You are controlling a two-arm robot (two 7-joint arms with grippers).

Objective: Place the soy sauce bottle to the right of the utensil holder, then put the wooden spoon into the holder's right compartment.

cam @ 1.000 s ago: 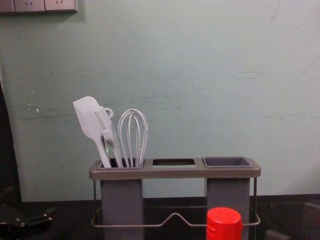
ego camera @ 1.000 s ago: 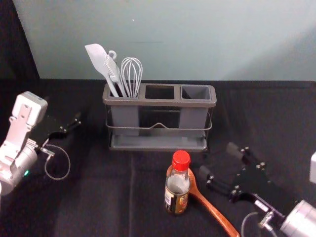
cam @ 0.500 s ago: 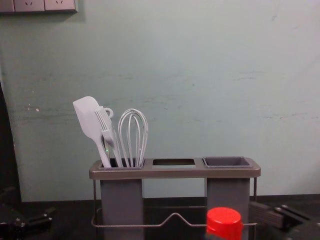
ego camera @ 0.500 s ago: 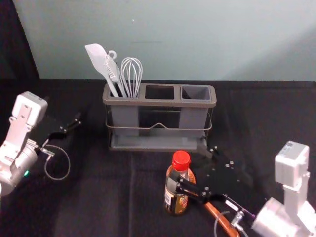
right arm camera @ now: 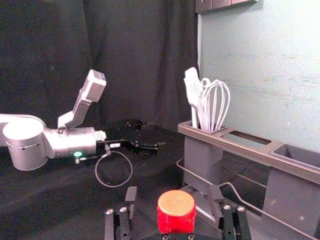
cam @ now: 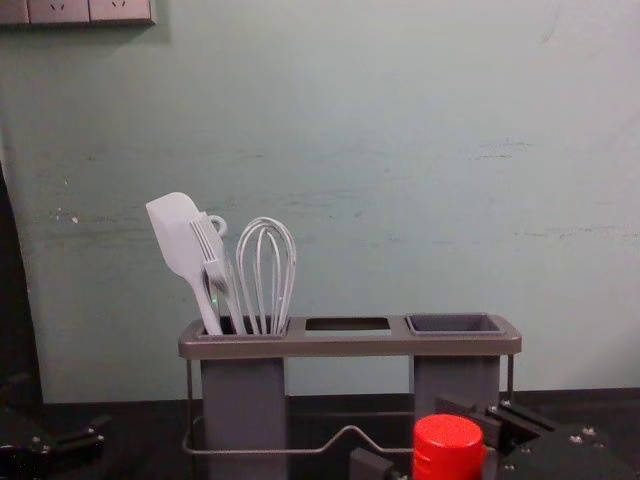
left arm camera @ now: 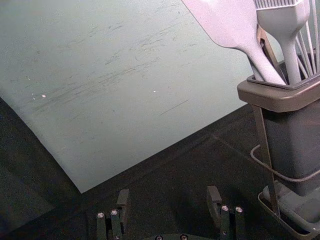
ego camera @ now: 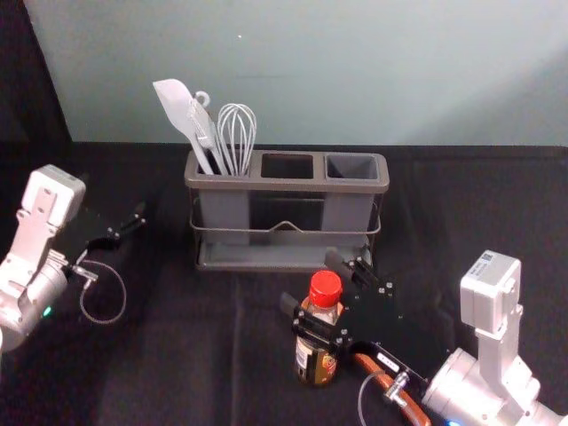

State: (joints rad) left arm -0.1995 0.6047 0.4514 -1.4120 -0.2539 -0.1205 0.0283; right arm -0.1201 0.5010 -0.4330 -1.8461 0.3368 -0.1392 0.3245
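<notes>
The soy sauce bottle point(ego camera: 315, 362) stands upright in front of the utensil holder point(ego camera: 286, 185), its red cap point(right arm camera: 176, 212) between the spread fingers of my right gripper point(ego camera: 311, 282). In the right wrist view that gripper point(right arm camera: 173, 194) is open, a finger on each side of the cap. The wooden spoon point(ego camera: 414, 410) lies on the table, partly hidden behind the bottle and under the right gripper. The holder's right compartment point(ego camera: 352, 166) holds nothing; white utensils point(cam: 265, 275) stand in the left one. My left gripper point(ego camera: 120, 232) is parked at the left, open in its wrist view point(left arm camera: 168, 194).
A wire rail point(cam: 320, 445) runs along the holder's front, above its grey base tray point(ego camera: 284, 257). Behind the dark-covered table point(ego camera: 177, 355) rises a pale green wall point(ego camera: 355, 71). A black curtain point(right arm camera: 140, 60) hangs at the left.
From the right, my right gripper has moved left and in to the bottle, so its open fingers now flank the cap. The bottle, spoon and left arm have stayed put.
</notes>
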